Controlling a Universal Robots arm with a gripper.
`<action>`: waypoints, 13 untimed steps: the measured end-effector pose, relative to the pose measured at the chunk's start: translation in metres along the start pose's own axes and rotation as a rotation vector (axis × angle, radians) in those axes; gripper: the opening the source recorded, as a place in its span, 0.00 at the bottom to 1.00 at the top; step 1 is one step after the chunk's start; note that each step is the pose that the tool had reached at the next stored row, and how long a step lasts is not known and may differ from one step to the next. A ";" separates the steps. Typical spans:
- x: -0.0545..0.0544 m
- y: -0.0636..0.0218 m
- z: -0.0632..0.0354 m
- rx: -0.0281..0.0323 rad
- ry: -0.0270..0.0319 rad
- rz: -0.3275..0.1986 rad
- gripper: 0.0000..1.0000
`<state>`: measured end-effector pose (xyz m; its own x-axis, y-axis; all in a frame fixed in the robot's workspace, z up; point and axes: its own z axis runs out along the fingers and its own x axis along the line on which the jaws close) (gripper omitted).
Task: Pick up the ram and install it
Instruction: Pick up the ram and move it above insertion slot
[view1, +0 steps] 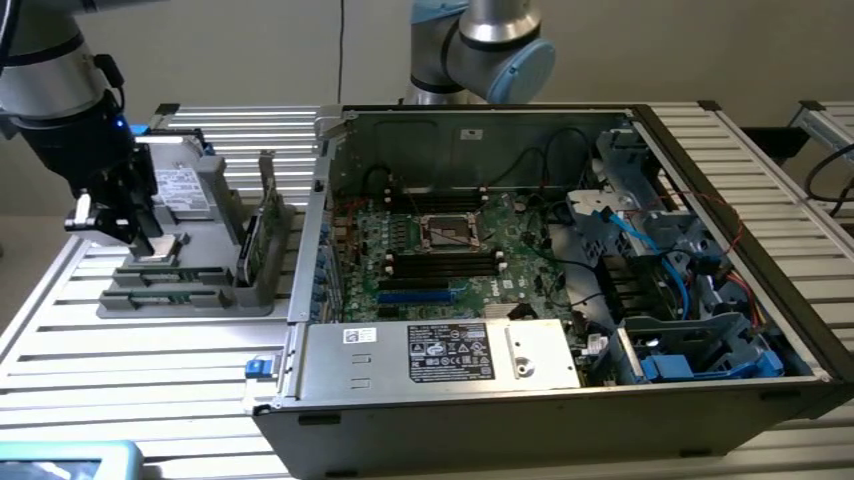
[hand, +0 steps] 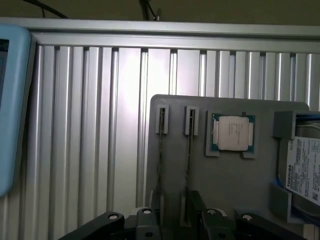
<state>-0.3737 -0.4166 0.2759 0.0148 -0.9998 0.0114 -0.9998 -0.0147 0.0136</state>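
A counter of ribbed aluminium slats fills the scene. At the exterior view's left, the robot arm reaches down over a grey tray lying on the slats. Its claw is partly open and carries nothing. In the wrist view its dark fingers hang over the slotted end of the tray, close to two thin sticks seen edge-on. They touch neither stick.

The ram stands upright on its long edge in a tray slot, on the side nearest the exterior camera. A square silver processor chip lies flat in its own pocket beside the slots. A labelled drive sits in the next bay.

Just beside the tray, towards the exterior view's right, stands an open computer case. The green motherboard lies exposed inside. A silver power supply with stickers sits along the near edge. Blue cables run along the case's right side.
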 end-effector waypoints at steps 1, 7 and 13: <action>0.000 -0.0001 0.0018 0.0000 -0.0001 0.001 0.36; 0.001 -0.0002 0.0128 -0.0001 -0.0001 0.007 0.36; 0.008 -0.0003 0.0225 -0.0002 -0.0001 0.013 0.36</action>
<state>-0.3736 -0.4253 0.2535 0.0020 -0.9999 0.0115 -0.9999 -0.0019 0.0137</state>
